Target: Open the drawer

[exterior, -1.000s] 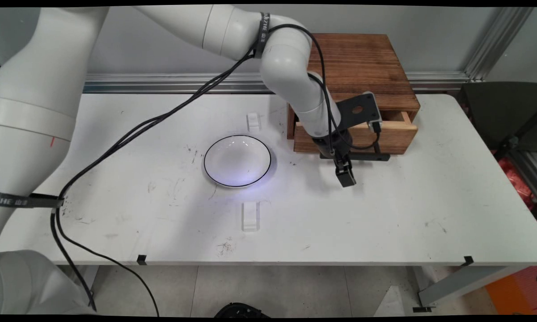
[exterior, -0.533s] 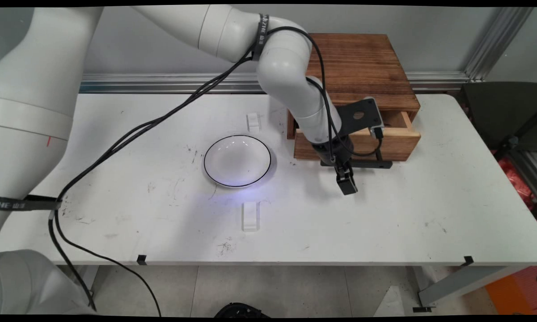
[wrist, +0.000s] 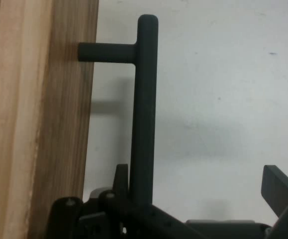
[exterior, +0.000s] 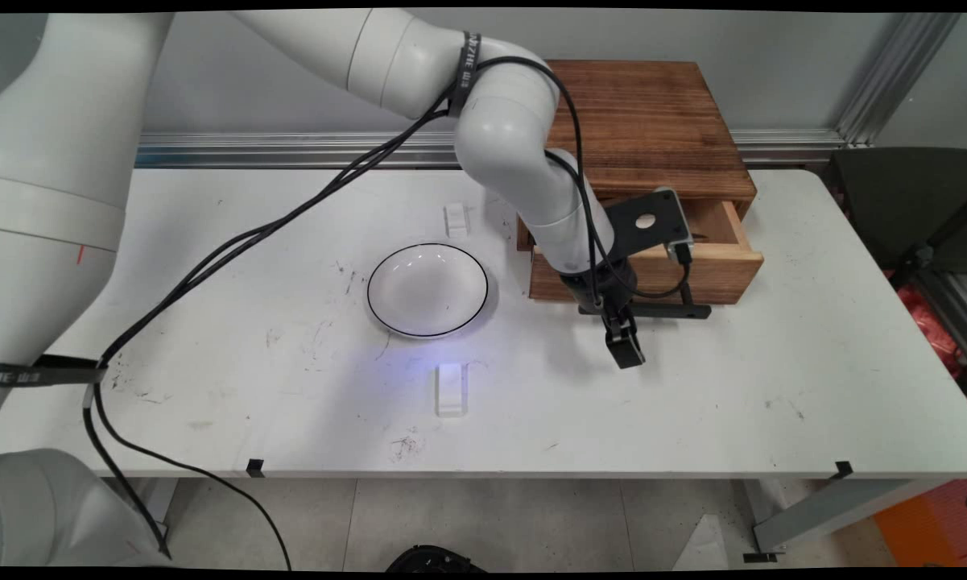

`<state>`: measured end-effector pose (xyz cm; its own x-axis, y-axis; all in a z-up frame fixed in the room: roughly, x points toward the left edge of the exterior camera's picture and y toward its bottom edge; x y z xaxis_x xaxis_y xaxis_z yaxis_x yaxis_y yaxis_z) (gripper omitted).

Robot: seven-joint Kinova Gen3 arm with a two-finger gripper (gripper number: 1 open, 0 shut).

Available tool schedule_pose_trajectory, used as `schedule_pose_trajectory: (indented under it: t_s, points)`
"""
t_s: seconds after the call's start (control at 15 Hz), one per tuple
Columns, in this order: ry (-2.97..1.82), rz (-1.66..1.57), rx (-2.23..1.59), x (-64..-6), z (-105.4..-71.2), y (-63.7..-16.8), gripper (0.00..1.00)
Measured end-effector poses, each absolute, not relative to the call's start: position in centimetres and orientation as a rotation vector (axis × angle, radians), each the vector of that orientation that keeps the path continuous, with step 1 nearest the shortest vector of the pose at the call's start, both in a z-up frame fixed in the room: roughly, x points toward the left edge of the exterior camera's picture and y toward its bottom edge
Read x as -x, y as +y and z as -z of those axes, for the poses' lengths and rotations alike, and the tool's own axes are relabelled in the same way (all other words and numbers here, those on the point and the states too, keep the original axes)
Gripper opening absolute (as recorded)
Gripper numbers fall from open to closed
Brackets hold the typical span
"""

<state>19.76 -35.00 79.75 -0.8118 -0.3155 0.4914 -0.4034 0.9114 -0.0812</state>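
A dark wooden box (exterior: 652, 113) stands at the back right of the table, and its light wooden drawer (exterior: 721, 270) is pulled partly out. A black bar handle (exterior: 680, 310) runs along the drawer front. My gripper (exterior: 624, 342) reaches down at the handle's left end. In the hand view the handle (wrist: 144, 109) stands between my fingers, close against the left finger (wrist: 121, 177), while the right finger (wrist: 280, 186) is far off to the side. The gripper (wrist: 201, 181) is open, hooked behind the bar rather than clamped on it. The drawer front (wrist: 64, 124) fills the left side.
A white bowl with a black rim (exterior: 427, 290) sits left of the drawer, mid-table. Two small white blocks lie on the table, one in front of the bowl (exterior: 452, 389) and one behind it (exterior: 456, 219). Black cables hang from the arm across the table's left half.
The gripper has moved toward the table's near side with the handle, and the drawer has slid further out of the box.
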Motion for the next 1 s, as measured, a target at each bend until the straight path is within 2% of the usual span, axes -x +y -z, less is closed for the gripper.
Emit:
schedule_pose_trajectory:
  t_s: [1.0]
  points:
    - [-2.587,-0.155,-0.523,-18.7,-80.0,-30.6,1.00]
